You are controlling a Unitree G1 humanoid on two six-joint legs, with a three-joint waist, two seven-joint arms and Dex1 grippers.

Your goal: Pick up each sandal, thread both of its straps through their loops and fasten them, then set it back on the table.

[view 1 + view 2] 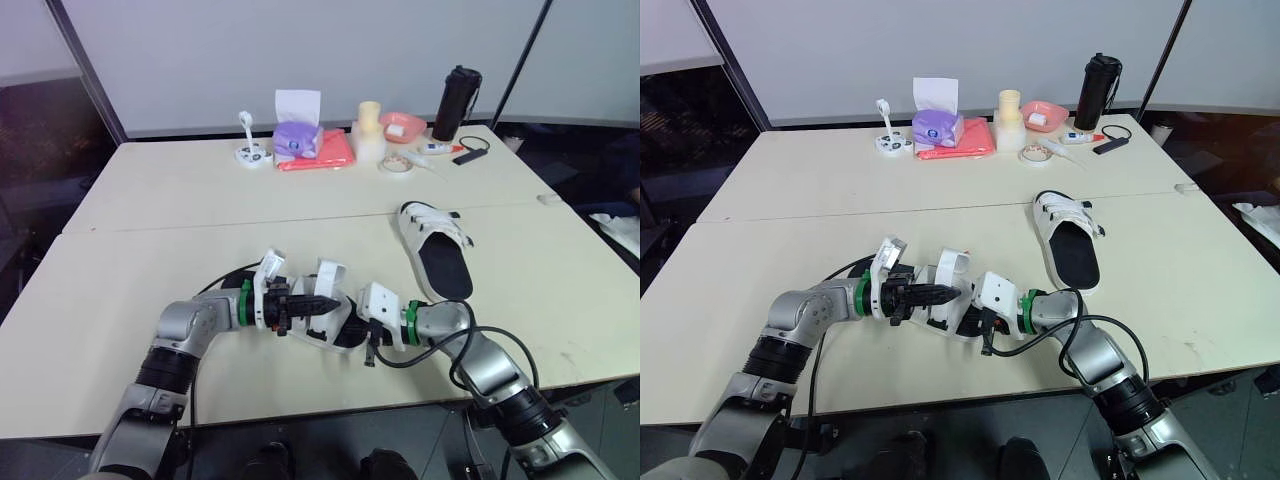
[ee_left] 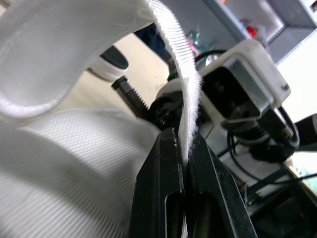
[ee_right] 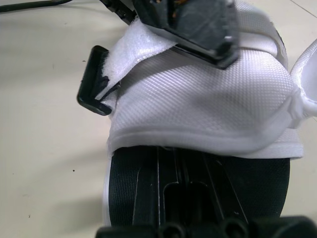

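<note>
One white sandal with a black footbed (image 1: 330, 318) lies near the table's front edge, between my two grippers. My left gripper (image 1: 318, 302) is shut on one of its white straps (image 2: 168, 44), which rises in a loop from the fingertips (image 2: 171, 144). A black strap loop (image 3: 94, 94) sticks out at the side of the white upper (image 3: 198, 109). My right gripper (image 1: 372, 338) sits at the sandal's open end, right over the black footbed (image 3: 129, 188). The second sandal (image 1: 437, 250) lies flat on the table to the right, apart from both grippers.
Along the far table edge stand a purple tissue box (image 1: 298, 138), a red folder (image 1: 320, 152), a cream cylinder (image 1: 369, 128), a pink bowl (image 1: 403, 126) and a black bottle (image 1: 456, 103). A tape roll (image 1: 398, 163) lies close by. Cables trail from both wrists.
</note>
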